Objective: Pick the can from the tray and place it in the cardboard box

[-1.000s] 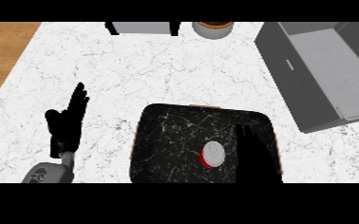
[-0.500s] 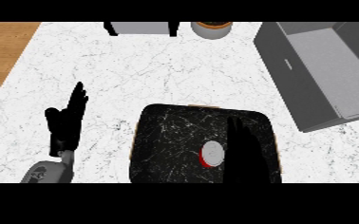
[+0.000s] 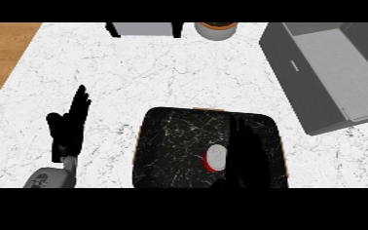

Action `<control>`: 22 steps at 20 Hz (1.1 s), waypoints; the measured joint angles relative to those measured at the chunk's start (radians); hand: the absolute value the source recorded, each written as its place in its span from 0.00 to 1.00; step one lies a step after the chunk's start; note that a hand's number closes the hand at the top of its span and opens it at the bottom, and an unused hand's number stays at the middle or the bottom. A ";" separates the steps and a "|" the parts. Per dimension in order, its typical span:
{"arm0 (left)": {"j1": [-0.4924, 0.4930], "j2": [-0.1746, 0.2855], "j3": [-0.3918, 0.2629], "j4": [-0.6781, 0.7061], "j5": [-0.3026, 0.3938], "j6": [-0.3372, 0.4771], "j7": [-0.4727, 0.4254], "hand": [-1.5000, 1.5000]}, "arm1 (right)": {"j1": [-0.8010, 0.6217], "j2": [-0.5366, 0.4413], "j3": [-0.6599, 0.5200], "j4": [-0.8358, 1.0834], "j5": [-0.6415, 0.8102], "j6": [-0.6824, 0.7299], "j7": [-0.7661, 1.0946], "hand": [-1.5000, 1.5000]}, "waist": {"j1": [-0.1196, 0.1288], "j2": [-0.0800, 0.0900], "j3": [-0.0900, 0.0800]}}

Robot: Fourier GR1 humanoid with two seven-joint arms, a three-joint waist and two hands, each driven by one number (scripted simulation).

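Nearest the lower edge, left side: grey forearm (image 3: 49, 178) coming up into the left hand (image 3: 68, 126), resting on the left of the counter with its fingers straight and pointing up, holding nothing, well apart from the tray. Lower middle: dark marbled tray (image 3: 173, 136) with a thin wood-coloured rim, lying flat on the white marble counter (image 3: 165, 73). The can (image 3: 215, 156) stands upright in the tray's right half near the lower edge, showing a pale round top with a red rim. The right hand (image 3: 246, 151) comes in from the lower edge over the tray's right side and is hard to read, black on dark. It shows as a long, narrow shape with fingers (image 3: 237, 126) stretched straight toward the tray's far edge, not curled round anything. The can is just beside this hand on its left, level with the palm. Its right edge meets the hand's outline, but I cannot tell whether they actually touch. Farther right: grey open-topped cardboard box (image 3: 286, 66), set at a slant, well apart from the can and beyond the tray's right corner. Far edge of the counter: a grey block (image 3: 144, 28) and a round brown-rimmed pot (image 3: 217, 29) next to it. Strip of wood floor (image 3: 18, 44) at far left.
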 measured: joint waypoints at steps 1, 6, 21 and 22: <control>0.006 0.003 0.001 -0.006 0.003 -0.006 0.002 0.50 | -0.016 0.000 -0.008 0.025 -0.007 -0.005 -0.001 0.00 | 0.002 0.000 0.000; -0.007 0.004 0.013 -0.002 0.002 -0.016 0.012 0.50 | -0.056 0.000 -0.018 0.082 -0.035 -0.027 -0.001 0.00 | -0.001 0.000 0.000; -0.007 -0.022 0.031 -0.006 -0.035 -0.021 0.026 0.50 | -0.149 0.003 -0.013 0.213 -0.056 -0.085 -0.052 1.00 | -0.004 -0.001 0.001; -0.002 -0.025 0.034 -0.002 -0.037 -0.023 0.016 0.50 | -0.153 0.004 -0.014 0.227 -0.040 -0.091 -0.066 1.00 | -0.005 -0.002 0.001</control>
